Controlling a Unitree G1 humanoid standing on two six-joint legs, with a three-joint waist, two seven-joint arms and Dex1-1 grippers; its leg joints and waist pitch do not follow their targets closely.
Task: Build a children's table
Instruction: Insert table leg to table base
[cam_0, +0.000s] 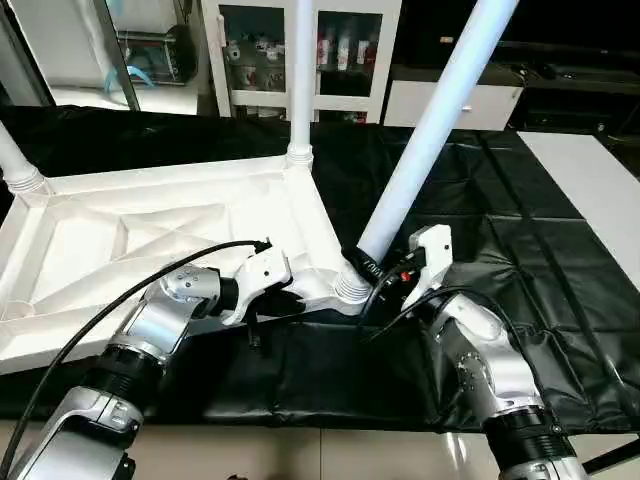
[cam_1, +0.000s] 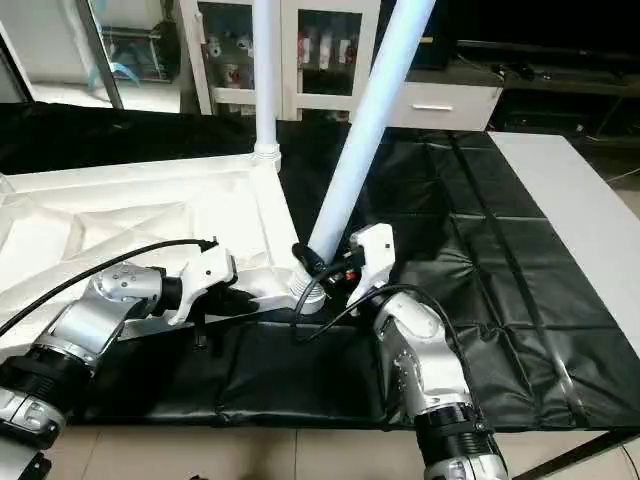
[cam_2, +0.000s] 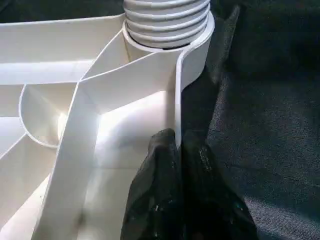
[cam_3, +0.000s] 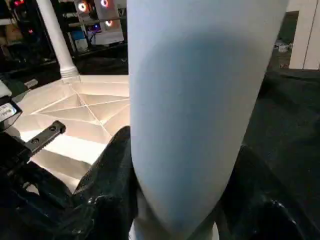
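The children's table top (cam_0: 150, 230) lies ribbed side up on the black-draped work table. One white leg (cam_0: 300, 80) stands upright in the far corner socket, and another leg (cam_0: 15, 165) stands at the far left corner. A third leg (cam_0: 430, 130) leans to the right, its threaded end (cam_2: 167, 22) sitting in the near right corner socket. My right gripper (cam_0: 365, 268) is shut on this leaning leg just above the socket, one finger on each side (cam_3: 115, 175). My left gripper (cam_0: 285, 298) is shut on the top's near rim (cam_2: 176, 100), right beside that socket.
A white cabinet with glass doors (cam_0: 250, 50) stands behind the work table. A white surface (cam_0: 590, 190) adjoins the black cloth (cam_0: 520, 250) on the right. The work table's front edge runs just below my forearms.
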